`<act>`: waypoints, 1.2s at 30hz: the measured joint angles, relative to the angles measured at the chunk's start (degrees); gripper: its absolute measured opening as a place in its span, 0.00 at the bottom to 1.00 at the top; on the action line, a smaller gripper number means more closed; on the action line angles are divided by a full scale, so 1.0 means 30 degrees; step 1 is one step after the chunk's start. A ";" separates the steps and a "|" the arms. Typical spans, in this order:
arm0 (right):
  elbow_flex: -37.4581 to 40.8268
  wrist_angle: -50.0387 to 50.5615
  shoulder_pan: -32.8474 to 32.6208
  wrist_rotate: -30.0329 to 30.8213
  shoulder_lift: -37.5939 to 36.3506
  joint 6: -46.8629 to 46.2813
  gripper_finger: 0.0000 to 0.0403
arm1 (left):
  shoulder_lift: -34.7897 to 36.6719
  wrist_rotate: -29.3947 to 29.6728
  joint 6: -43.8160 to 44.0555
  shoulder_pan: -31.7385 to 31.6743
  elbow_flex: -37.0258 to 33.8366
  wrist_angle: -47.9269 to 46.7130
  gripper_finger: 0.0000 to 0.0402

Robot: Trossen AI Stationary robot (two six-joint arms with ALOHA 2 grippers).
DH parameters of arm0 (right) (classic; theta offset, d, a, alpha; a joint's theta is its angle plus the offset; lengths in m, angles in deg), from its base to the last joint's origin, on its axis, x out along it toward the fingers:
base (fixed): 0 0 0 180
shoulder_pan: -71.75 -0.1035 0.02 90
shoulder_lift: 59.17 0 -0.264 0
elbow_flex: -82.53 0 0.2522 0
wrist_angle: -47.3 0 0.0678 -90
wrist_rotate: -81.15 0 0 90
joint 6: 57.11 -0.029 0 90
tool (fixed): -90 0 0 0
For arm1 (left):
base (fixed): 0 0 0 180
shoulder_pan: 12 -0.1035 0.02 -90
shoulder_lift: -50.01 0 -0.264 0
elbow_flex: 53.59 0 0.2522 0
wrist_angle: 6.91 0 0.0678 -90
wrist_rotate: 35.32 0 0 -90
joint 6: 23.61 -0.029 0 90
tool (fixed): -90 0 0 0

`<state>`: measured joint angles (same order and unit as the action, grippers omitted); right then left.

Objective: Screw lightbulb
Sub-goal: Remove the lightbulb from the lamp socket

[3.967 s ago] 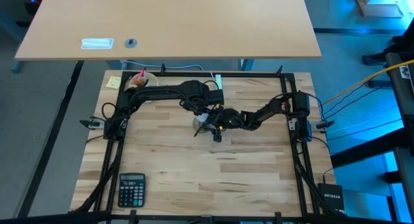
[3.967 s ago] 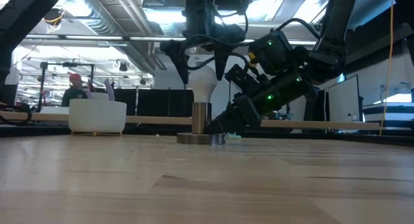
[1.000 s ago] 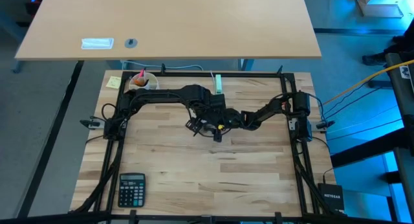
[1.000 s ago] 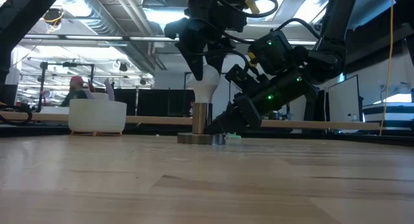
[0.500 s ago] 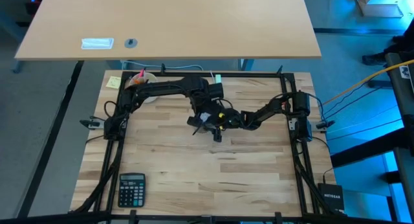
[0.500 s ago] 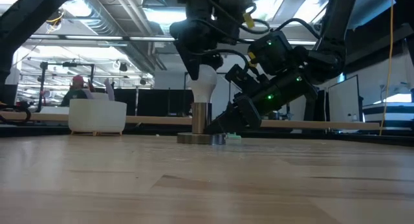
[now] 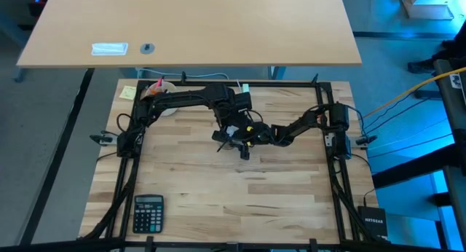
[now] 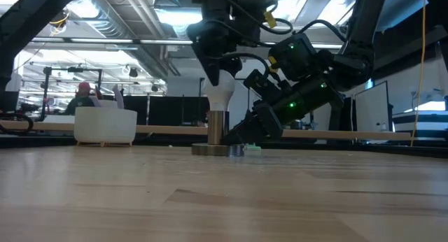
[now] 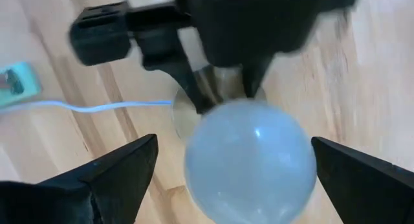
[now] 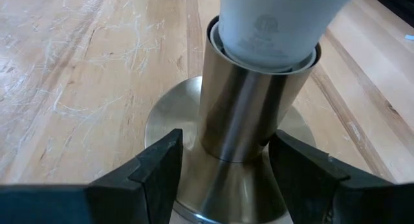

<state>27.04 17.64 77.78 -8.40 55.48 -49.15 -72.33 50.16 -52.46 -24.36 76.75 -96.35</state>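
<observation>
White lightbulb [image 8: 222, 95] standing upright in the metal socket [image 10: 249, 114] mid-table, left gripper [image 9: 233, 179] over its dome with fingers spread clear either side, right gripper [image 10: 223, 169] low, fingers closed on the socket's stem

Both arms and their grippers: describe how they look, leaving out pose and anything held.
Both are black, jointed arms of matte links. The left gripper has two dark tapering fingers; a yellow tag or cable piece shows on its wrist above. The right gripper has broad, black, wedge-shaped fingers; its arm carries small green indicator lights and looping black cables. No readable markings are visible.
</observation>
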 joint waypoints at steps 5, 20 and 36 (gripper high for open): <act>0.0000 0.0036 0.0000 -0.0007 0.0000 0.0000 0.56 | 0.0007 0.1493 0.4712 0.0234 0.0867 -0.1310 0.97; 0.0000 -0.0033 0.0000 -0.0184 0.0000 -0.0509 0.56 | 0.6556 0.5228 0.9918 0.3006 0.0946 0.0384 0.97; 0.0022 -0.0152 0.0000 -0.0489 -0.0007 -0.1264 0.56 | 1.5022 1.2837 1.2987 0.7963 -1.8989 1.9157 0.97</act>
<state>27.10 17.19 77.78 -9.87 55.46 -52.94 -27.27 88.67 -13.50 -0.47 19.78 -38.88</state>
